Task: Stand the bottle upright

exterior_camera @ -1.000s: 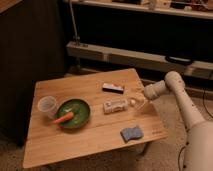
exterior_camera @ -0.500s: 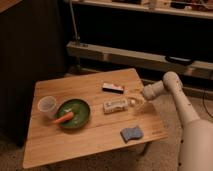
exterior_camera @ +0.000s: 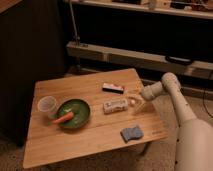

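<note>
The bottle (exterior_camera: 115, 105) lies on its side near the middle of the wooden table (exterior_camera: 75, 140), its whitish label facing up and its light cap end pointing right. My gripper (exterior_camera: 135, 103) is at the bottle's right end, low over the table, at the tip of the white arm (exterior_camera: 172, 95) that reaches in from the right.
A flat black-and-white box (exterior_camera: 113, 88) lies behind the bottle. A green bowl (exterior_camera: 75, 111) holding a carrot (exterior_camera: 63, 119) stands left of it, with a clear plastic cup (exterior_camera: 47, 105) further left. A blue sponge (exterior_camera: 131, 133) lies near the front right edge.
The arm has shifted slightly and the gripper has moved a little closer to the bottle's right end. The bottle still lies on its side.
</note>
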